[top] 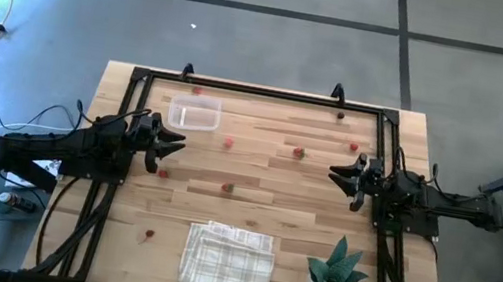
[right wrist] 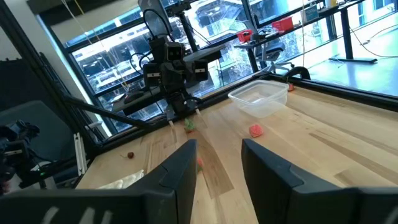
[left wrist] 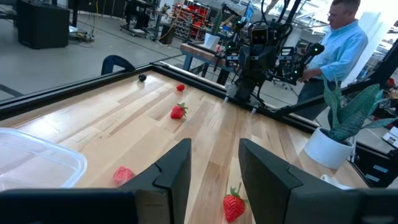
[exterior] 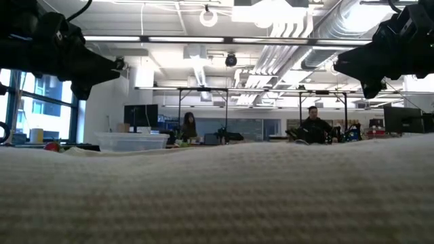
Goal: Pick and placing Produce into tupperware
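**Lying scattered: produce around an empty-looking tupperware**

Serving as the landmark here is the tupperware (top: 195, 113), a clear rectangular container standing on the wooden table (top: 256, 177) toward its far left corner. Places below are given relative to it.

- Checked cloth (top: 228, 259): lying folded at the near edge, well apart from the tupperware.
- Potted plant (top: 336, 276): standing at the near edge too, farther right than the cloth.
- Red piece (top: 149, 234): lying near the front, well nearer the camera side than the tupperware and left of the cloth.
- Red piece (top: 228, 187): sitting mid-table, nearer and to the right of the tupperware.
- Red piece (top: 163, 172): lying nearer than the tupperware, close under the left gripper.
- Left gripper (top: 170, 143): hovering just nearer than the tupperware, fingers (left wrist: 177, 168) spread, holding nothing.
- Right gripper (top: 343, 173): hanging across the table, well apart from the tupperware, fingers (right wrist: 180, 171) spread, holding nothing.
- Red piece (top: 229, 142): lying just right of the tupperware.
- Red piece (top: 298, 152): lying farther right, between the tupperware and the right gripper.
- Red piece (top: 353, 147): lying far right, near the frame.
- Red piece (top: 197, 91): lying just beyond the tupperware, by the far rail.
- Dark piece (top: 340, 116): lying at the far right corner.
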Action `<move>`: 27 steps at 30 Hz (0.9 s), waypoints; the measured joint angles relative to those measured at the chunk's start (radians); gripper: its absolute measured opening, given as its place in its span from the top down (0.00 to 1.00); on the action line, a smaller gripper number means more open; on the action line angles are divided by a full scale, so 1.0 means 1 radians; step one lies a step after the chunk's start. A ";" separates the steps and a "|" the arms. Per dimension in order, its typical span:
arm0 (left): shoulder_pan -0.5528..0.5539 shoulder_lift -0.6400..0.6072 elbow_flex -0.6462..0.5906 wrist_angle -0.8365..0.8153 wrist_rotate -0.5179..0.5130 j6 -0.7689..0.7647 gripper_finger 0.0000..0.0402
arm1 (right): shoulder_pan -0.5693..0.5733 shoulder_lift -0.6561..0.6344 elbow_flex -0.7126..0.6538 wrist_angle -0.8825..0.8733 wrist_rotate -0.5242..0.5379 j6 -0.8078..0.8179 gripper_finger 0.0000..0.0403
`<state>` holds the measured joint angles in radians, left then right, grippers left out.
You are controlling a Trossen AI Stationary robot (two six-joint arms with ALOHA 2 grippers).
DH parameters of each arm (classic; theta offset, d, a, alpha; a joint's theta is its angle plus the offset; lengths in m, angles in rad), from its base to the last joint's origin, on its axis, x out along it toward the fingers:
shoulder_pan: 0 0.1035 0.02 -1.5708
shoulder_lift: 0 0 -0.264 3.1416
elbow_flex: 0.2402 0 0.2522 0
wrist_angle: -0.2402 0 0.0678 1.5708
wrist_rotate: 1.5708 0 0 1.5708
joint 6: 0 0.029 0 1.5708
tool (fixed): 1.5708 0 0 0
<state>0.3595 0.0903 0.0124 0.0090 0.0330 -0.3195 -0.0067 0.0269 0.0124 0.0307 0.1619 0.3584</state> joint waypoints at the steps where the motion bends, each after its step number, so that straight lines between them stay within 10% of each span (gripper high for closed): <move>1: 0.000 0.000 0.000 0.000 0.000 0.000 0.69 | 0.000 0.000 0.000 0.000 0.000 0.000 0.71; 14: 0.000 0.000 0.000 0.223 -0.126 -0.660 0.69 | 0.000 0.000 0.000 0.010 0.055 0.005 0.71; 27: 0.000 0.000 0.000 0.296 -0.188 -0.814 0.69 | 0.000 0.000 0.000 0.011 0.056 0.216 0.71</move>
<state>0.3592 0.0902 0.0128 0.3050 -0.1546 -1.1335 -0.0070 0.0266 0.0120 0.0414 0.2176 0.5748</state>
